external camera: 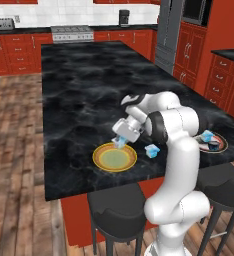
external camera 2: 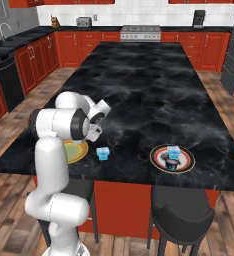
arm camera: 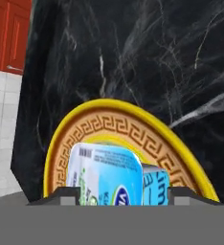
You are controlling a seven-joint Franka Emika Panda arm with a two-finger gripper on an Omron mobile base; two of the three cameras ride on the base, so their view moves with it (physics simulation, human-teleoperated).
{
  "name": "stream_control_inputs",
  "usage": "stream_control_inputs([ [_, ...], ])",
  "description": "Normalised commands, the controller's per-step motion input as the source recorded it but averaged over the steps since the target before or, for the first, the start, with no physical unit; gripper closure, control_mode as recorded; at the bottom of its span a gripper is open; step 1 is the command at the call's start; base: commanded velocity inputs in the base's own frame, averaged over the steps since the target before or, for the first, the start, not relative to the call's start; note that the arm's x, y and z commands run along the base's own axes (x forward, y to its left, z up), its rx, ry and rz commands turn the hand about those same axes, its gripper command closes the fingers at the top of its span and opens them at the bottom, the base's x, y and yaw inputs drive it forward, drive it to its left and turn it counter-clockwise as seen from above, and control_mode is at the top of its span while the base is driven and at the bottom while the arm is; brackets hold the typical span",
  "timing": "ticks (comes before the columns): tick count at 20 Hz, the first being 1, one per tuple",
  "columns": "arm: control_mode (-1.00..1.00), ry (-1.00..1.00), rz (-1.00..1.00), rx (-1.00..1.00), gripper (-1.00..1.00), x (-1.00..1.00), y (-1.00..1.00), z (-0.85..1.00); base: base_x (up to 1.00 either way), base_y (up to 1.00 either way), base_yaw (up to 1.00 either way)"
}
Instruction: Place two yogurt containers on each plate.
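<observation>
Jaws clamped on one yogurt tub (arm camera: 115, 176), our gripper (external camera: 121, 142) hangs above the yellow plate (external camera: 101, 162) (its drop spot), ready to release there.

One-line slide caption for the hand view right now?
Small light-blue yogurt tub held between the dark fingers, hovering over the round yellow-rimmed plate on the black marble counter.

The black marble worktop (external camera: 79, 90) carries a yellow-rimmed plate (external camera: 114, 158), a lone yogurt container (external camera: 152, 150) beside it, and an orange-red-rimmed plate (external camera 2: 172, 158) well apart.
</observation>
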Motion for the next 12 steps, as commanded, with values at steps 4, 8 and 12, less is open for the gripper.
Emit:
stream_control_inputs([
  [4,-1.00,0.00,0.09,0.15,1.00,-0.29,0.34,-0.34,0.00,0.00,0.00],
  [8,-1.00,-0.09,0.04,0.04,1.00,-0.03,0.33,-0.56,0.00,0.00,0.00],
  [12,-1.00,-0.11,0.01,0.00,1.00,-0.59,0.19,-0.02,0.00,0.00,0.00],
])
